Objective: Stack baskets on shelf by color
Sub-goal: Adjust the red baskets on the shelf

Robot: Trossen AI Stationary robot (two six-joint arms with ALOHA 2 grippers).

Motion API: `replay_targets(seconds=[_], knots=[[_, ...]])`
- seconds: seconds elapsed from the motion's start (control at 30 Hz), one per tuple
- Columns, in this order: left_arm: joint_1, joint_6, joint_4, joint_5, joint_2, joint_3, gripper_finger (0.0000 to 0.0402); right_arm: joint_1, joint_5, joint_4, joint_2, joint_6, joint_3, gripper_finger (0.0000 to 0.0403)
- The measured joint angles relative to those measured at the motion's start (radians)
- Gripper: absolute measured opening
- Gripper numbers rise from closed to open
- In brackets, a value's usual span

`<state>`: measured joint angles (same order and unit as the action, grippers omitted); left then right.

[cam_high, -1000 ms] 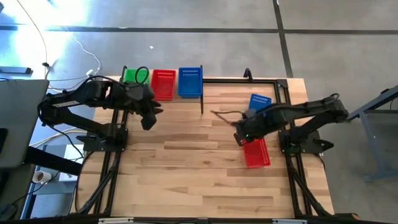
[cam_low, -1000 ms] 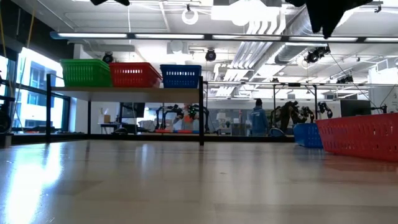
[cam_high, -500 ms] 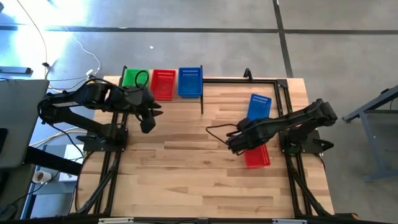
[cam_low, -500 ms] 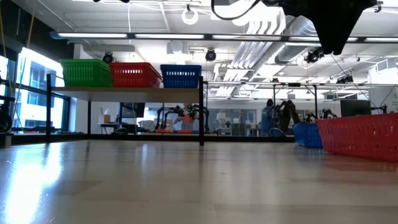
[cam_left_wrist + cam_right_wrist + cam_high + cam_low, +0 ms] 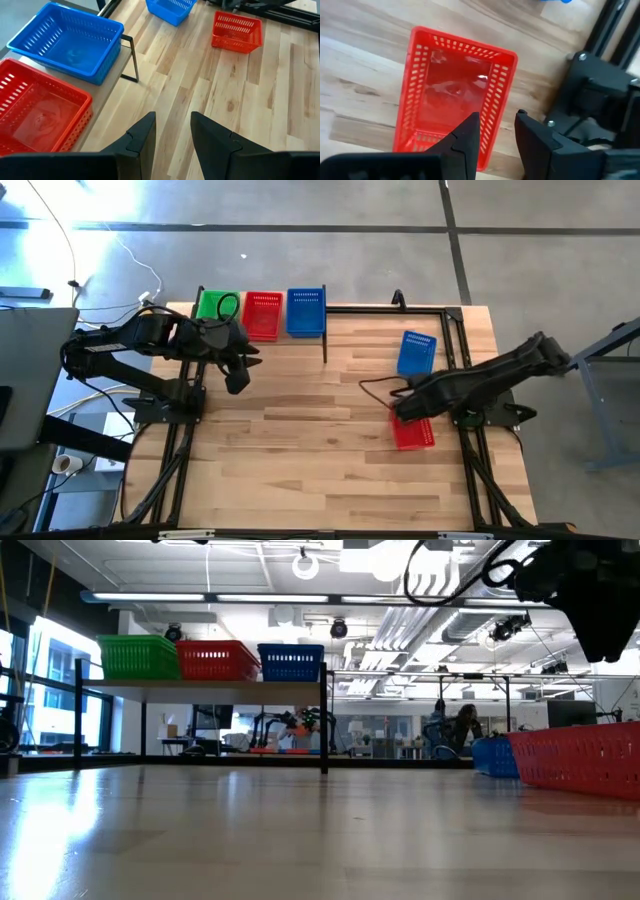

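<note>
Our right end effector (image 5: 495,135) hovers, fingers apart, over the red basket (image 5: 452,102); our left (image 5: 172,137) waits empty, fingers parted, near the shelf (image 5: 262,335).

Green (image 5: 216,305), red (image 5: 262,314) and blue baskets (image 5: 305,311) sit side by side on the shelf (image 5: 262,338). The right pincer (image 5: 405,407) hovers over a red basket (image 5: 413,429) on the tabletop (image 5: 300,450); another blue basket (image 5: 416,351) lies nearby.
</note>
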<state>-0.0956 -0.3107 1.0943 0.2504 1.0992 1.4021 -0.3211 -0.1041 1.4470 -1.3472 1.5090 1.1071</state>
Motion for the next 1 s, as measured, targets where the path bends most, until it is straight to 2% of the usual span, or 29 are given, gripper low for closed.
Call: replay_targets(seconds=[0.3,0.5,0.87,1.0], knots=[[0.000,0.000,0.000,0.000,0.000,0.000,0.0113,0.000,0.049,-0.207,0.171,0.144,-0.205,0.0110],[0.000,0.000,0.000,0.000,0.000,0.000,0.0113,-0.001,0.079,-0.333,0.175,0.214,-0.325,0.0110],[0.000,0.000,0.000,0.000,0.000,0.000,0.0113,-0.001,0.091,-0.305,0.175,0.267,-0.370,0.0110],[0.000,0.000,0.000,0.000,0.000,0.000,0.0113,-0.001,0.140,-0.389,0.175,0.272,-0.433,0.0110]])
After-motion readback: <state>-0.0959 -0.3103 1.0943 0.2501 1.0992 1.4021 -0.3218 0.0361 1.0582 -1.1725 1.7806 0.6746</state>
